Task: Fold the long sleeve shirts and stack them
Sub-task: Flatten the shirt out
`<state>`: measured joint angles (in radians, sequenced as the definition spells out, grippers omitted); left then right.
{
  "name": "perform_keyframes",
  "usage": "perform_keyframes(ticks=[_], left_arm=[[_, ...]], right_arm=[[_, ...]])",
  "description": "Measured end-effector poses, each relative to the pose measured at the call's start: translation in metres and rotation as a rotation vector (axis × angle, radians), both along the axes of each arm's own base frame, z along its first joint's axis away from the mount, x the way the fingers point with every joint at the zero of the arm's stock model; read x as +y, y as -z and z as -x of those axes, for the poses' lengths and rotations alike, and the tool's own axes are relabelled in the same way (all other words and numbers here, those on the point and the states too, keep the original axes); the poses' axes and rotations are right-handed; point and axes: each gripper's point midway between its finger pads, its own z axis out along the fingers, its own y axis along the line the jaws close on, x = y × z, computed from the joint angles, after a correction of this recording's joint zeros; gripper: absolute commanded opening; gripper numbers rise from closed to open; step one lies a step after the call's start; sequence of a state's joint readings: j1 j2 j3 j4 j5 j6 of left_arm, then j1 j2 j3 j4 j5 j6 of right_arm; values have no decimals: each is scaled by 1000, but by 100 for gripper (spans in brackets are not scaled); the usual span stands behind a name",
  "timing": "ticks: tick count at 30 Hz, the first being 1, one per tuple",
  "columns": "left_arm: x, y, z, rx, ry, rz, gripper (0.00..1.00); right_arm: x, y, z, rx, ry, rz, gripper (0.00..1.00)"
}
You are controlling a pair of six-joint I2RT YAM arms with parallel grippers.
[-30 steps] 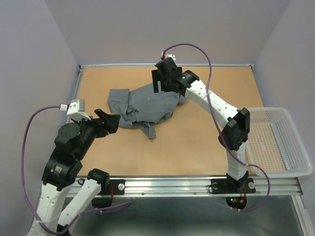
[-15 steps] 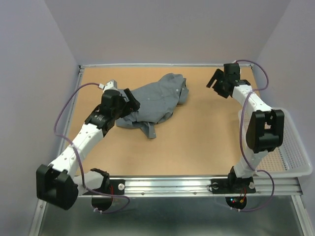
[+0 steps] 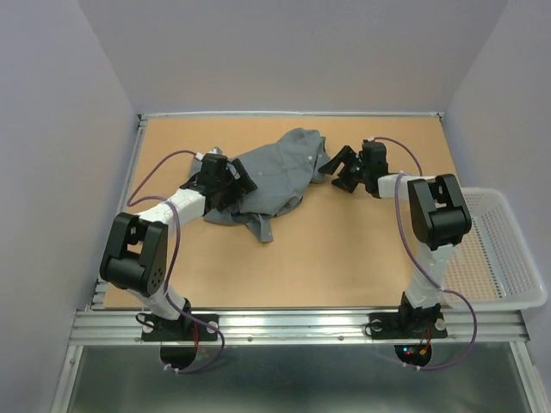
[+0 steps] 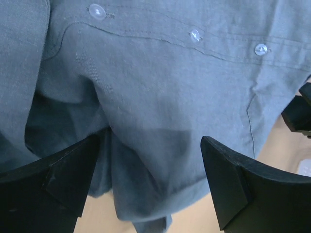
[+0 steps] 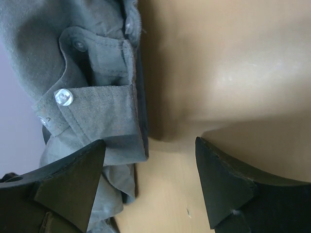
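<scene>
Shirt (image 3: 280,172): one grey button-up, crumpled and unfolded; it lies on the table (image 3: 344,258) toward 12 o'clock of the table's centre; a tail of cloth trails toward 6 o'clock.

Left gripper (image 3: 241,179): positioned at the shirt's 9 o'clock edge, over the cloth; jaws spread to their widest; in the wrist view the fingers (image 4: 58,177) stand either side of a hanging fold, with a row of pale buttons (image 4: 195,35) toward 12 o'clock; nothing is clamped.

Right gripper (image 3: 332,165): positioned at the shirt's 3 o'clock edge; jaws apart with a wide gap; in the wrist view bare table fills most of that gap; a buttoned cuff (image 5: 102,111) lies just beside the 9 o'clock finger (image 5: 68,187); contact between finger and cuff cannot be told; nothing is gripped.

Basket (image 3: 495,249): white mesh; it sits at the table's 3 o'clock edge, well apart from the shirt.
</scene>
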<state>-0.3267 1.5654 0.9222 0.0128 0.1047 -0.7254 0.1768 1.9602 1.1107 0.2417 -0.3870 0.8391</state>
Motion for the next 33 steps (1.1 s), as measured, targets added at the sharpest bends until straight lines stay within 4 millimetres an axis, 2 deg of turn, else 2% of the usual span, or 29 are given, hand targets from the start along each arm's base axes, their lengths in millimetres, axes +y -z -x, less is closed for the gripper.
perform_keyframes(ticks=[3,6,7,8,9,10,13,14,16,17,19,21,23,25,28,29,31,33], left_arm=[[0,8,-6,8,-11,4,89],[-2,15,-13,10,-15,15,76],[-3,18,-13,13,-14,16,66],[-4,21,-14,18,-15,18,59],[-4,24,-14,22,-15,17,43],[-4,24,-14,24,-16,17,37],[-4,23,-17,11,-17,16,25],[-4,22,-19,4,-17,15,20],[-3,18,-23,-12,-15,5,11],[-2,15,-26,-24,-15,-1,7],[0,9,-32,-45,-12,-15,1],[4,0,-41,-75,-12,-40,0],[11,-15,-54,-117,-19,-81,0],[19,-39,-71,-179,-33,-127,0],[30,-84,-91,-284,-58,-191,0],[34,-107,-96,-332,-76,-208,0],[44,-146,-96,-406,-117,-234,1],[54,-178,-90,-462,-158,-241,5]], right_arm=[[15,4,-3,-30,-32,-25,80],[30,3,-7,-76,-63,-52,79],[33,3,-8,-89,-73,-58,78],[36,4,-8,-99,-84,-64,74],[39,3,-8,-113,-99,-70,71],[41,4,-9,-122,-108,-73,68],[45,8,-10,-138,-139,-80,35],[46,8,-10,-144,-150,-80,19],[48,5,-12,-167,-172,-75,5],[49,1,-14,-184,-180,-74,1],[50,-9,-21,-224,-190,-61,0],[48,-23,-26,-260,-198,-36,1],[43,-45,-32,-289,-199,14,1],[37,-79,-42,-356,-196,81,1],[21,-153,-53,-470,-163,210,1],[14,-180,-54,-512,-143,246,0],[-3,-248,-46,-608,-90,328,1],[-18,-292,-33,-668,-41,371,1]])
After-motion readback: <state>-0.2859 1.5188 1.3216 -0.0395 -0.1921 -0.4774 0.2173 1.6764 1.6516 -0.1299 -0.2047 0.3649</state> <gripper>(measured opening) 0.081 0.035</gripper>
